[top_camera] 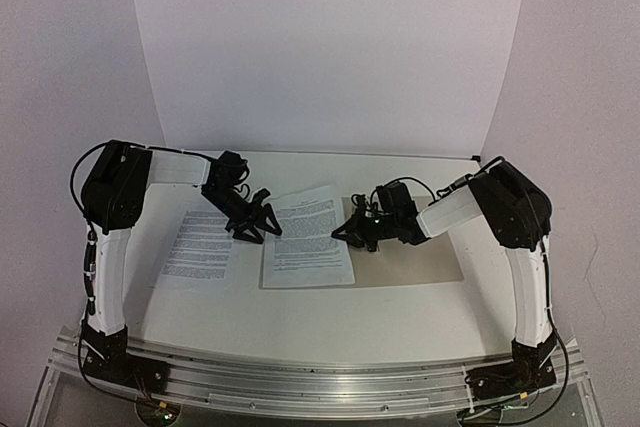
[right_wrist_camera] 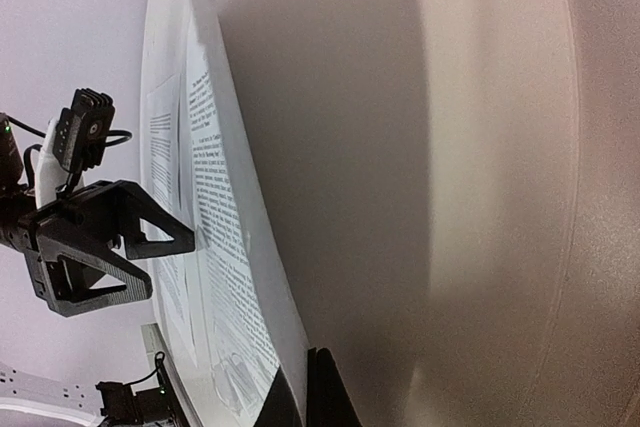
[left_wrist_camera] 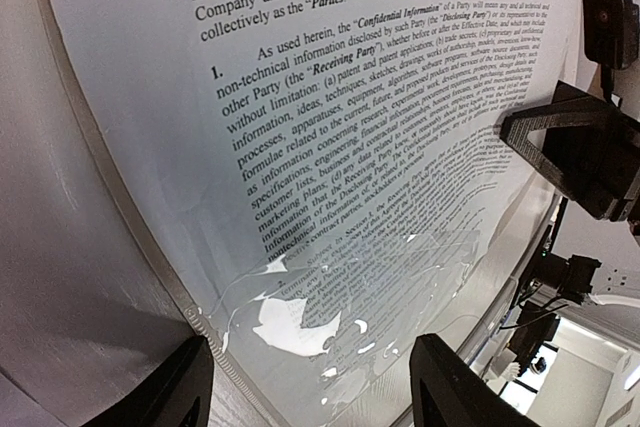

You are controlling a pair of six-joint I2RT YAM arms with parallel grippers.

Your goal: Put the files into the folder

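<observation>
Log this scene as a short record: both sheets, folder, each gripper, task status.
left sheet: flat on the table, apart from the folder
middle sheet: right edge lifted, at the folder, seemingly overlapping it
folder: flat, tan surface bare to the right of the middle sheet
left gripper: open, over the middle sheet's left edge
right gripper: shut, at the middle sheet's right edge
status: left sheet not yet in the folder

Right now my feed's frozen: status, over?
Left hand open over the middle sheet. Right hand shut, over the folder. Left sheet flat, untouched. No obstruction.
</observation>
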